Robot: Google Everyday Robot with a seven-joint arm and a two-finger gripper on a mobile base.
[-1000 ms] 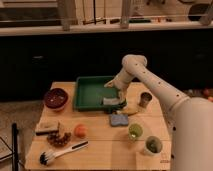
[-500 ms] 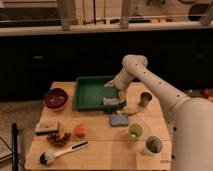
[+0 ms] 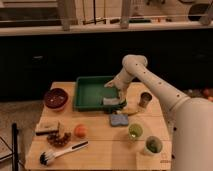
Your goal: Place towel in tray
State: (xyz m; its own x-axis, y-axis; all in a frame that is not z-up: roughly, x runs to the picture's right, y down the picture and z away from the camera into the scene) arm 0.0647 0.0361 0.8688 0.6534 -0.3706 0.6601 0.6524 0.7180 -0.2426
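The dark green tray [image 3: 90, 93] lies on the wooden table at the back middle. A grey-green towel [image 3: 112, 102] lies bunched inside the tray at its near right corner. My gripper [image 3: 115, 90] hangs over the tray's right side, just above the towel, at the end of the white arm that reaches in from the right. I cannot make out whether it touches the towel.
A dark red bowl [image 3: 55, 98] stands left of the tray. A blue sponge [image 3: 119, 120] lies just in front of the tray, with a metal cup [image 3: 145, 99] to its right. Two green cups [image 3: 135, 131] [image 3: 153, 145], an orange [image 3: 80, 130] and a brush [image 3: 60, 152] sit nearer the front.
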